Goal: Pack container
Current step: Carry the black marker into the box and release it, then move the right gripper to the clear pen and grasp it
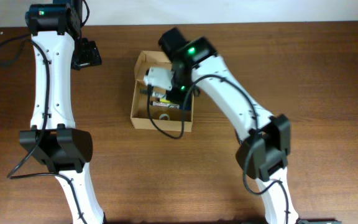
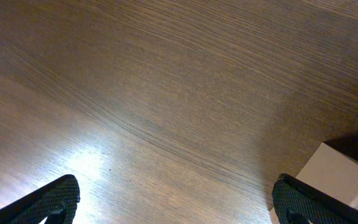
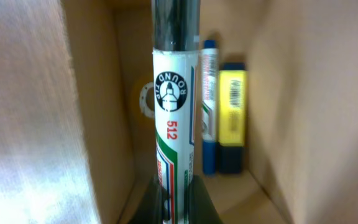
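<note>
Two arms reach over the brown wooden table (image 1: 303, 74). Near its middle in the overhead view sits the container (image 1: 140, 118), a small, plain tan cardboard box. Its lid flap is folded back at 12 o'clock, and the open top shows bare tan inner walls.

The right gripper (image 3: 174, 202) is down inside the box, clenched on a white marker (image 3: 174, 124) with a black cap, a round logo and a red "512". On the box floor beyond lie a blue pen (image 3: 209, 112), a yellow highlighter (image 3: 233, 118) at its 3 o'clock side, and a pale tape roll (image 3: 143, 99) at the marker's 9 o'clock.

The left gripper (image 1: 87, 55) hangs over bare wood at the box's 10 o'clock, well apart. Its fingers (image 2: 55, 199) are spread wide and hold nothing.
</note>
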Tool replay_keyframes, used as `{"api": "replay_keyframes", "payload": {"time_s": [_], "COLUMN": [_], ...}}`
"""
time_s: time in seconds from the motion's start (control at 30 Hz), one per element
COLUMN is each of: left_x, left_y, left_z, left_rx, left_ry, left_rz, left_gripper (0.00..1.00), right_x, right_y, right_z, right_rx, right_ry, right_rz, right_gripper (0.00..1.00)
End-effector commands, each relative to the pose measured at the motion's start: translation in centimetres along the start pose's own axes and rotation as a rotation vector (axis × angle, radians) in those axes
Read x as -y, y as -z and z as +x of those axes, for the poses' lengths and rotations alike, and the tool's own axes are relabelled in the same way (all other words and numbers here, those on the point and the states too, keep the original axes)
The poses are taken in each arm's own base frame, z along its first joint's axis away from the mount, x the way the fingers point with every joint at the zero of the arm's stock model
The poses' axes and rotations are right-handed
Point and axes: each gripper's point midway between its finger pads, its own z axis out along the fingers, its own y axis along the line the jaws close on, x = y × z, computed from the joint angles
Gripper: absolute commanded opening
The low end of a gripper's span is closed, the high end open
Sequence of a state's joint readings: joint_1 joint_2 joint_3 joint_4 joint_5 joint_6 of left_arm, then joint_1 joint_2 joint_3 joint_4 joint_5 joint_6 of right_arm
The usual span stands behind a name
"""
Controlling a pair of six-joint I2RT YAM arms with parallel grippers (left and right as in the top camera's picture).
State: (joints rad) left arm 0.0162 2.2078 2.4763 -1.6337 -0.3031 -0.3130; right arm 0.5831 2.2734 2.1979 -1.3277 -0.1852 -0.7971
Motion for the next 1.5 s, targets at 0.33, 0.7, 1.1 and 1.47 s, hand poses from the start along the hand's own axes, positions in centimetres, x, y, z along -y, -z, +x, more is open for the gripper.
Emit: {"api": "replay_keyframes", "payload": {"time_s": [0.33, 0.7, 1.1, 1.47], "left_x": [0.0, 0.0, 0.0, 0.0], "left_y": [0.0, 0.0, 0.0, 0.0], "left_z": [0.0, 0.0, 0.0, 0.0], "left_rx": [0.0, 0.0, 0.0, 0.0], "left_ry": [-0.005, -0.005, -0.005, -0.005], "left_rz": [0.0, 0.0, 0.0, 0.0], "left_gripper": [1.0, 1.0, 1.0, 1.0], "right_x": [-0.7, 2.5, 5.7, 8.1], "right_y": [-7.6, 2.0, 16.9, 11.8], "right_z": [2.6, -1.7, 1.5, 14.1], "right_rx": [-0.069, 0.059, 0.15, 0.016], "right_ry": [0.018, -0.237, -0.662, -1.093], "right_rz": [-0.054, 0.136, 0.443, 0.133], "right_gripper": [0.04, 0.42, 0.38, 0.34]}}
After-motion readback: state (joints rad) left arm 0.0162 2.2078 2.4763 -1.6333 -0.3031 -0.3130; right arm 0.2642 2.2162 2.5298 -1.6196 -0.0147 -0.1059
